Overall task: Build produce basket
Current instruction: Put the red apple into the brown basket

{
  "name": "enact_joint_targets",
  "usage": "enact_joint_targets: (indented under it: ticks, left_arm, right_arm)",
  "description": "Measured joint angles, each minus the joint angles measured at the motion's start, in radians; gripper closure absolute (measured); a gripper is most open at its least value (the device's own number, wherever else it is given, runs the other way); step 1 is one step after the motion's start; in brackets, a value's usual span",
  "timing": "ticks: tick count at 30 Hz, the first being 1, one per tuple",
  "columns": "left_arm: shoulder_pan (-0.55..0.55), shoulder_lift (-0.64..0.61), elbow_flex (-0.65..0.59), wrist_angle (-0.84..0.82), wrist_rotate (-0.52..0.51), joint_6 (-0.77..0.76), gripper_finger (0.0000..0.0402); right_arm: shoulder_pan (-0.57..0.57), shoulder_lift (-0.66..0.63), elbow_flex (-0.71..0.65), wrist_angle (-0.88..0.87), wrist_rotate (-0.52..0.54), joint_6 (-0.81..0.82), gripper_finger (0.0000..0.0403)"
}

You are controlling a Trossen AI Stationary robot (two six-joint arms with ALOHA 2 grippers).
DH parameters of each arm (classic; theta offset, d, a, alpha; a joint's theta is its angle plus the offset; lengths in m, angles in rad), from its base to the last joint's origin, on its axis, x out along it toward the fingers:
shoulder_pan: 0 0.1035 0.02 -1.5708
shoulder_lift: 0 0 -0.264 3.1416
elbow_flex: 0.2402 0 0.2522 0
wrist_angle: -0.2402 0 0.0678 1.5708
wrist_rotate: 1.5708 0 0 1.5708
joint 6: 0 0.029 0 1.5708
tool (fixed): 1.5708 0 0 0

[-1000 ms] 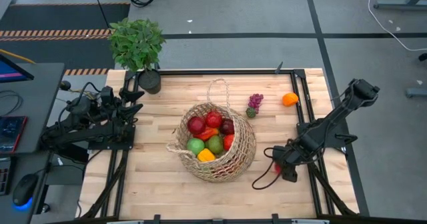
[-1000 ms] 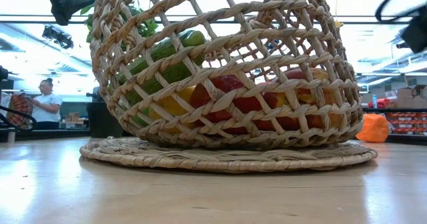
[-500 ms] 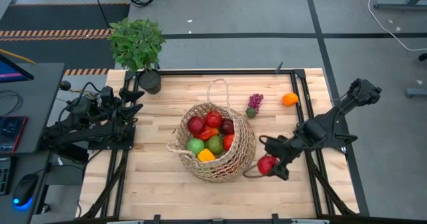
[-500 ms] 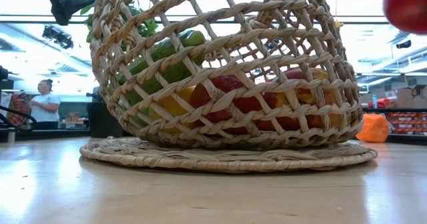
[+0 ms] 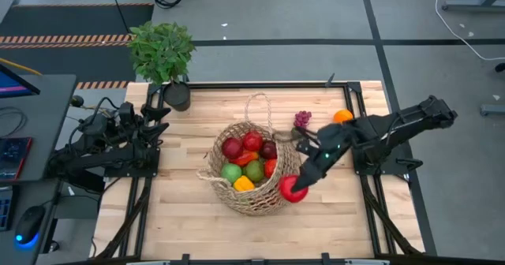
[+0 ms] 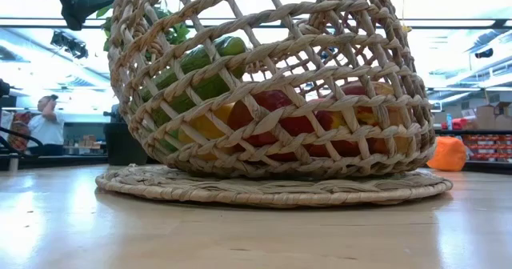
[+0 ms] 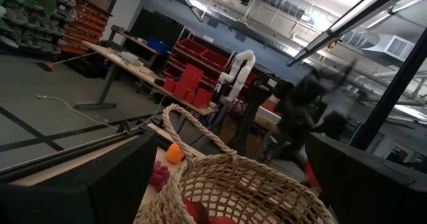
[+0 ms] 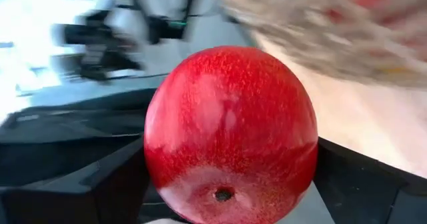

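Swinging inward, right claw (image 5: pixel 297 188) now grips a red apple (image 5: pixel 294 191) at the basket (image 5: pixel 260 198) rim. Left claw (image 5: pixel 154 121) waits open. Basket mostly filled; grapes (image 5: pixel 302 121) and orange (image 5: pixel 342 117) remain on tabletop (image 5: pixel 181 210).

The basket (image 5: pixel 254 170) is rough, matt, tan wicker in an open weave, and the counter (image 5: pixel 181 210) is pale wood in joined strips with a smooth, faintly shiny finish, edged by a dark metal frame (image 5: pixel 260 84). The apple (image 8: pixel 230 134) in the right hand (image 5: pixel 298 186) looks like plastic, a glossy red skin finely speckled and catching highlights, and the fruit (image 5: pixel 248 161) in the basket has the same smooth, plastic-looking sheen. The hand's fingers (image 8: pixel 80 184) are matt black, seemingly plastic, as are the left hand's (image 7: pixel 100 184).
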Motion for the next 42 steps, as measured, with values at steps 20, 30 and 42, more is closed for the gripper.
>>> enact_joint_targets:
  ticks: [20,30,42]
  left_arm:
    - [0.000,0.000,0.000,0.000,0.000,0.000,0.0012]
    - [0.000,0.000,0.000,0.000,0.000,0.000,0.0012]
    - [0.000,0.000,0.000,0.000,0.000,0.000,0.0012]
  right_arm:
    - [-0.152,0.000,0.000,0.477,0.062,-0.055,0.0027]
    - [-0.194,0.014,0.001,0.845,0.354,-0.296,0.0027]
    - [-0.184,0.016,0.001,0.846,0.525,-1.470,0.0027]
